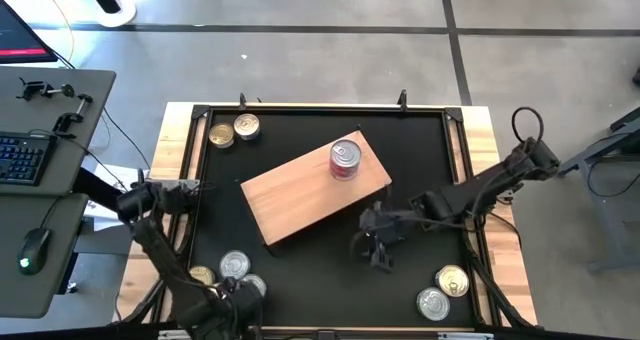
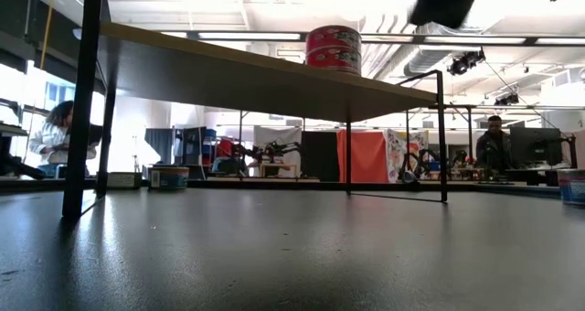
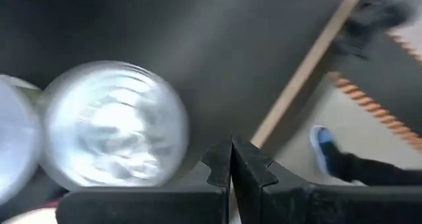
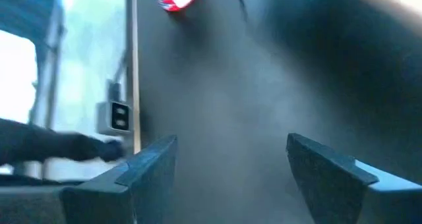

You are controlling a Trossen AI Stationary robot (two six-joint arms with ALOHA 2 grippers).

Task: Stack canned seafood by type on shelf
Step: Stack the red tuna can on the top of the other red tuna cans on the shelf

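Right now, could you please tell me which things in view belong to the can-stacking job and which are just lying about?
Belong to the job:
- two stacked red-labelled tins standing on the shelf
- two tins at the far left
- tins at the near left
- two tins at the near right
- right gripper, fingers open and empty

Lying about:
- keyboard and mouse on the side desk

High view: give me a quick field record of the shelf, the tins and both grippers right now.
shelf: wooden board lying diagonally mid-table
on shelf: two red-label tins, stacked near its far right end
far-left tins: two, on the table
near-left tins: about three, by the left gripper
near-right tins: two
left gripper: fingers shut, empty
right gripper: open, empty, above the table just off the shelf's near right edge
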